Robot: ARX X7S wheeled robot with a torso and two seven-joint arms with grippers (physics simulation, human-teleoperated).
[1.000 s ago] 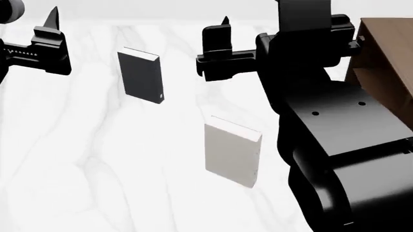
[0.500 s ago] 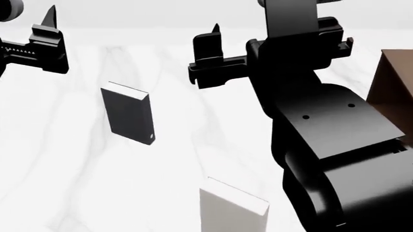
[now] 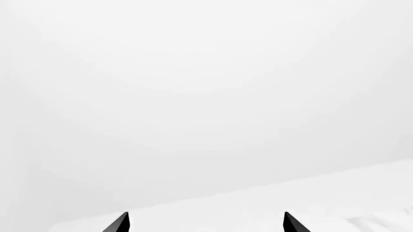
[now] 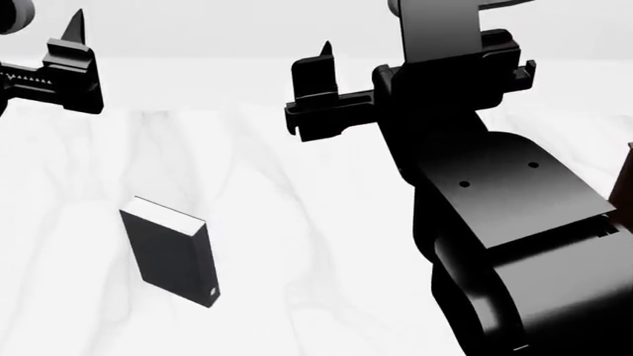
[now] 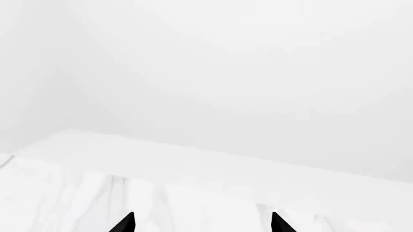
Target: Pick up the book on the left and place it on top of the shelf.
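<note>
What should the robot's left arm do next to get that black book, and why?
Probably lower the left gripper down toward the black book. The book stands upright on the white marble table, untouched, below and nearer than the gripper, which is held high near the table's far side. Its jaws stand apart and empty, and its wrist view shows only the table edge, no book.

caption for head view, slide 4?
Both open grippers, left and right, raised above the black book on white marble.

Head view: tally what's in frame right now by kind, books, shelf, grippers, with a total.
Books: 1, the black book standing on the marble table.
Shelf: 1, only a brown sliver of the shelf at the frame edge.
Grippers: 2, left gripper and right gripper, both open and empty.
Total: 4
</note>
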